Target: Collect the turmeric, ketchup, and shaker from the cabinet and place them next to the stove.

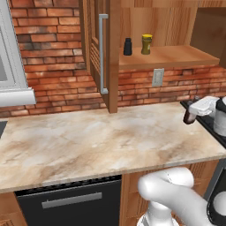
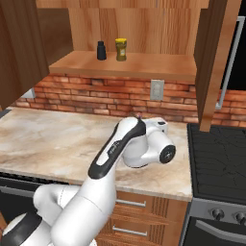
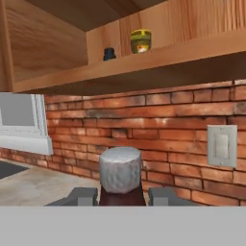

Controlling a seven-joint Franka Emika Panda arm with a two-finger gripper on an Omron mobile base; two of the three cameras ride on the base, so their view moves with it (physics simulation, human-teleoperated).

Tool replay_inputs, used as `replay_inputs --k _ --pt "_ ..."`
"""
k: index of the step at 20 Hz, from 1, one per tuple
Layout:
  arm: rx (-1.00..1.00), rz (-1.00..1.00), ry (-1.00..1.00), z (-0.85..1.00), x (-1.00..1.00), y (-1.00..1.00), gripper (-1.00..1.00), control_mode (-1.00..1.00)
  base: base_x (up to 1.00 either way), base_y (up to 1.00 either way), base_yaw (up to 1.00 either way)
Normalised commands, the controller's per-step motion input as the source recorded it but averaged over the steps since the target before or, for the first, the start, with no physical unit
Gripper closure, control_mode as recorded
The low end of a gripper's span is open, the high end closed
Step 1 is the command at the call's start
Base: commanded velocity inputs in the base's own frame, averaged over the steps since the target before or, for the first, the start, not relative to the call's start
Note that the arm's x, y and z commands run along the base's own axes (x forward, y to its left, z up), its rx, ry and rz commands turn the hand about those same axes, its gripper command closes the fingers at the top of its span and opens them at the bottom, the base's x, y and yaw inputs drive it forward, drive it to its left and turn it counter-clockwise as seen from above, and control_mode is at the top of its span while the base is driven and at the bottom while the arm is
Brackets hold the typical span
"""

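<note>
My gripper [image 1: 193,112] is shut on the ketchup [image 1: 190,116], a dark maroon bottle held upright low over the counter [image 1: 88,137], at the left edge of the black stove [image 2: 218,163]. In the hand view the ketchup [image 3: 120,175] shows a grey cap and sits between the two fingertips [image 3: 81,196]. I cannot tell whether its base touches the counter. The black shaker [image 1: 127,46] and the yellow turmeric [image 1: 146,44] stand side by side on the cabinet shelf [image 1: 176,56], up and to the left of the gripper. Both also appear in the right base view: shaker [image 2: 101,50], turmeric [image 2: 121,49].
The slatted cabinet door with its grey handle [image 1: 103,53] hangs open left of the shelf. A wall outlet [image 1: 157,77] is set in the brick below the shelf. A black dishwasher front [image 1: 66,203] sits under the counter, and a window frame [image 1: 11,66] is at the far left.
</note>
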Motion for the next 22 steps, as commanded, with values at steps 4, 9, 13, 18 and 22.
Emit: replay_inputs --k 4,9,13,18,22 --pt "0.00 0.07 0.00 -0.34 0.29 -0.50 1.00 -1.00 0.00 0.00 0.00" --pt "-0.01 0.04 0.00 -0.27 0.39 -0.42 1.00 -1.00 0.00 0.00 0.00" --pt "0.00 0.04 0.00 -0.22 0.44 -0.36 1.00 -1.00 0.00 0.00 0.00" --pt "0.00 0.03 -0.01 -0.22 0.42 -0.29 1.00 -1.00 0.00 0.00 0.00" --pt "0.00 0.02 -0.02 -0.21 0.34 -0.20 1.00 -1.00 0.00 0.00 0.00"
